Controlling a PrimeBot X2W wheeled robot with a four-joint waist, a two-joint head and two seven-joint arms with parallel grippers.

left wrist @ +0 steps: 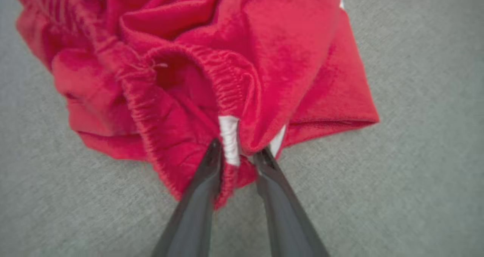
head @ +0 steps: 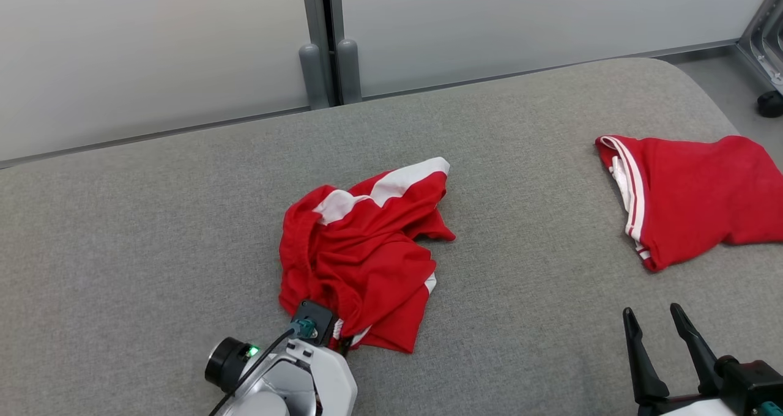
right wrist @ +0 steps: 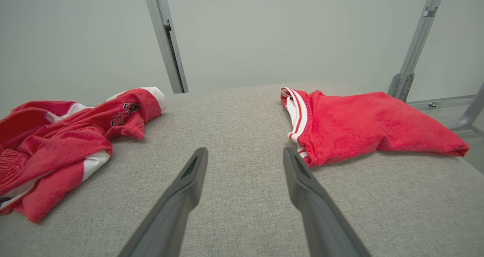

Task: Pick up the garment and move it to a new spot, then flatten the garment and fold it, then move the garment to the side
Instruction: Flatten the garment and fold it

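The garment [head: 361,251] is a crumpled pair of red shorts with white stripes, lying in a heap at the middle of the grey padded surface [head: 520,128]. My left gripper [head: 339,341] is at the heap's near edge. In the left wrist view the garment [left wrist: 264,60] shows its elastic waistband, and my left gripper [left wrist: 239,151] has its fingers narrowed on either side of a fold with a white stripe, touching the cloth. Whether they pinch it is unclear. My right gripper [head: 652,311] stands open at the lower right, with nothing between its fingers [right wrist: 193,174]. The garment [right wrist: 56,147] lies to its left.
A second red garment [head: 691,196] with white trim lies flat at the right edge of the surface, also seen ahead of the right gripper as a red garment [right wrist: 359,124]. Pale wall panels and a grey post [head: 324,67] stand behind. A wheeled frame [head: 769,104] is at the far right.
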